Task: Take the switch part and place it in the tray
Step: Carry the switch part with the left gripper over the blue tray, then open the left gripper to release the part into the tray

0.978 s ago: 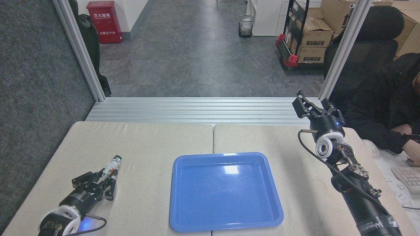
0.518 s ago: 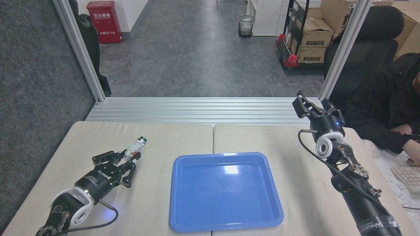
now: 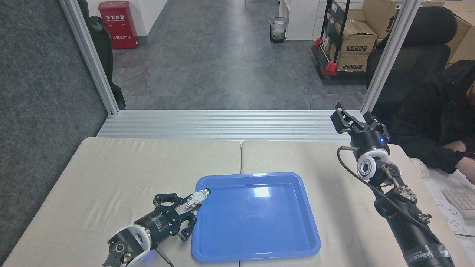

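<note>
Left pincer (image 3: 187, 211): clamped on my switch part (image 3: 196, 197), tip just crossing the tray (image 3: 256, 256) rim. Risk: early release drops it onto the bench (image 3: 111, 167). Right pincer (image 3: 354, 118): apart, idle.

Glossy blue tray (image 3: 256, 237), white switch part (image 3: 197, 198) with green tip, beige table (image 3: 111, 167).

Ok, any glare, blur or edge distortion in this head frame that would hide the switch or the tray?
Head view: a white glare patch sits on the tray floor, away from the switch part; that part is sharp in the left gripper; the frame posts lean outward, suggesting wide-angle distortion.
</note>
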Controlling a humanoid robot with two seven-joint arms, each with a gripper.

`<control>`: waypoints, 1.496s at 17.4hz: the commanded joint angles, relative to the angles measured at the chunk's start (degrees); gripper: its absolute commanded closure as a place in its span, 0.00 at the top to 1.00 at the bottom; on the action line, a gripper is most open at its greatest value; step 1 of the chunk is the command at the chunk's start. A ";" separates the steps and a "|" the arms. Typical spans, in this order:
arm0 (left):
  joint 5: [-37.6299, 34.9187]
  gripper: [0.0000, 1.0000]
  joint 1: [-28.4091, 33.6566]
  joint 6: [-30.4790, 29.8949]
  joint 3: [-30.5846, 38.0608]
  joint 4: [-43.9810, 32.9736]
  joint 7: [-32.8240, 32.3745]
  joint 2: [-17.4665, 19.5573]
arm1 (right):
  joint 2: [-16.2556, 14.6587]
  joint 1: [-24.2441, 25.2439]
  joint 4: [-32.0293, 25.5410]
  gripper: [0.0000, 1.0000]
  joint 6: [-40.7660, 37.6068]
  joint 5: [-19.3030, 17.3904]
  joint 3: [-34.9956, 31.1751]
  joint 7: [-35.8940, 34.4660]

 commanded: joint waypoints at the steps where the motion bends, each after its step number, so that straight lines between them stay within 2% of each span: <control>1: -6.47 0.00 -1.61 0.27 -5.23 2.54 -0.46 -6.58 | 0.09 0.00 0.00 0.99 0.04 -0.02 0.00 0.00; 10: -6.21 0.00 -1.79 0.00 -5.67 1.48 -1.34 -6.58 | 0.09 0.00 0.00 0.99 0.04 -0.02 0.00 0.00; 12: -6.21 0.12 -2.14 0.00 -5.67 0.78 -1.35 -6.58 | 0.09 0.00 0.00 0.99 0.04 0.06 0.00 0.00; 16: -6.12 0.45 -2.05 0.18 -5.58 -1.59 -1.43 -6.58 | 0.09 0.00 0.00 0.99 0.04 -0.02 0.00 0.00; 17: -6.12 0.49 -1.96 0.18 -5.50 -2.46 -1.43 -6.49 | 0.00 0.00 0.00 0.99 0.04 -0.02 0.00 0.00; 18: -6.12 0.57 -1.62 0.18 -5.15 -3.87 -1.43 -6.23 | 0.09 0.00 0.00 0.99 0.04 0.06 0.00 0.00; 19: -6.03 0.72 -1.35 0.18 -4.54 -5.01 -1.43 -6.05 | 0.09 0.00 0.00 0.99 0.04 -0.02 0.00 0.00; 21: -5.86 0.82 -0.56 0.18 -2.96 -6.25 -1.43 -5.79 | 0.09 0.00 0.00 0.99 0.04 -0.02 0.00 0.00; 22: -5.77 0.92 -0.38 0.18 -1.38 -6.60 -1.43 -5.79 | 0.09 0.00 0.00 0.99 0.04 -0.02 0.00 0.00; 23: -5.77 0.97 -0.21 0.18 0.11 -6.69 -1.43 -5.70 | 0.09 0.00 0.00 0.99 0.04 -0.02 0.00 0.00; 26: -5.24 0.99 -0.82 0.18 4.51 -7.13 -1.43 -5.70 | 0.09 0.00 0.00 0.99 0.04 -0.02 0.00 0.00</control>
